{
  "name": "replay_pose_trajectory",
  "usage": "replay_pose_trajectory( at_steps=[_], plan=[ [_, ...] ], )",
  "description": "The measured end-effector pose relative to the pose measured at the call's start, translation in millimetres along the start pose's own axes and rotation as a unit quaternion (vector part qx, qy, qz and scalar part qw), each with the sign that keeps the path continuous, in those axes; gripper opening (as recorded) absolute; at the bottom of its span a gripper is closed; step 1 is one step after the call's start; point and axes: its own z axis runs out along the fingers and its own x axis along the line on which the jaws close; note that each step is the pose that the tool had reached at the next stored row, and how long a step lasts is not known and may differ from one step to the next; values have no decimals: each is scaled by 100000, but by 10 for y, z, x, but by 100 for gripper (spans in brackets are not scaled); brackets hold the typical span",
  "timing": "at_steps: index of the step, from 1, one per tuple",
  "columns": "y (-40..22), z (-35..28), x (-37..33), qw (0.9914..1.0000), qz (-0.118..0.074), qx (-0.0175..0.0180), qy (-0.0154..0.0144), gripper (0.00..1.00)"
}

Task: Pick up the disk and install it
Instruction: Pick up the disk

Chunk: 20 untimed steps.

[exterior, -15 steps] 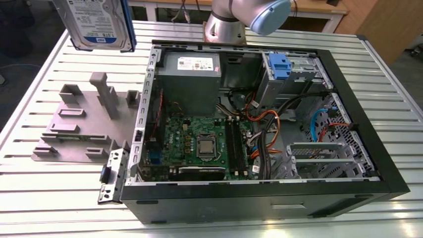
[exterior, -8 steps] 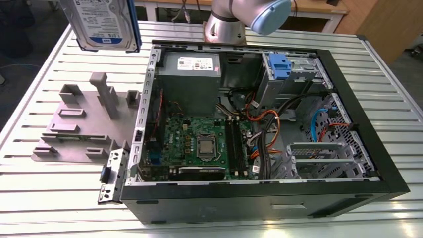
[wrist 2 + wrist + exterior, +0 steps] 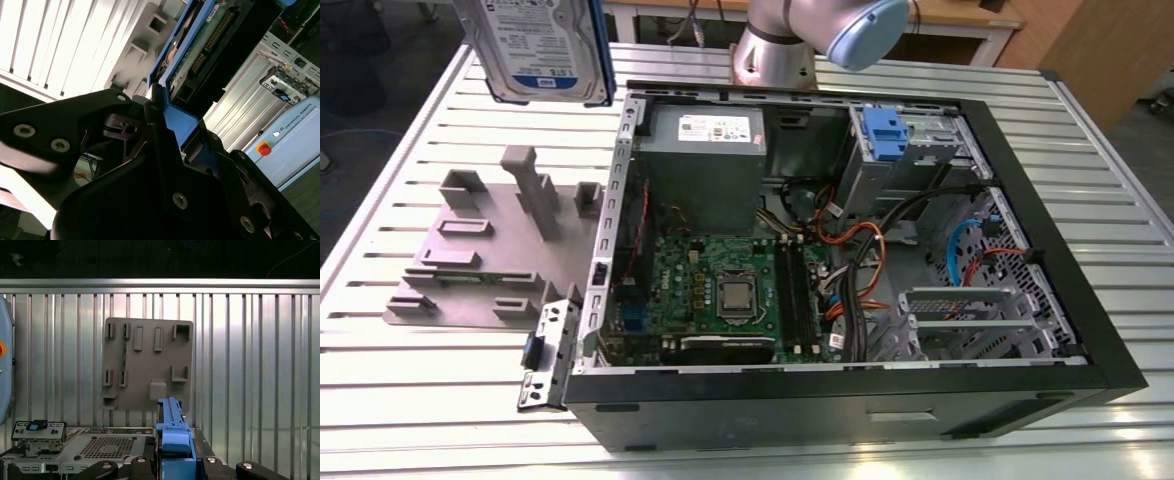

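Hanging high at the exterior view's left, the disk (image 3: 540, 50) faces label-out, clear of the table (image 3: 400, 420) & above the grey fixture plate (image 3: 480, 260), not touching it. So pick-up looks done, by my read. Right of the plate sits the open PC case (image 3: 1107, 330): power supply (image 3: 707, 150) at the far end, motherboard (image 3: 720, 290) mid, then further right the drive cage (image 3: 887, 135) w/ blue latch. Disk is outside the case & well apart from that cage, so the install part is all left to do; nothing seated yet. Arm (image 3: 814, 40) stands behind the case.

End effector: in the second wrist view the gripper (image 3: 172, 117) is closed on the disk's blue side rail, black fingers (image 3: 161, 150) pressed to either face of it, no gap visible. Disk's circuit-board side runs away from the jaws. First wrist view has the rail edge-on btw the gripper parts, w/ the plate on the slatted table beyond. Grip looks firm, on the rail's end, but that's judgement only.
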Motion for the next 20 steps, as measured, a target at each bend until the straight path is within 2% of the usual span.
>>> replay_pose_trajectory(
  at_steps=[11,20],
  plan=[
    [-129,8,-1,100000,-2,75,-2,36],
    [-284,12,-3,100000,-2,163,0,36]
  ],
)
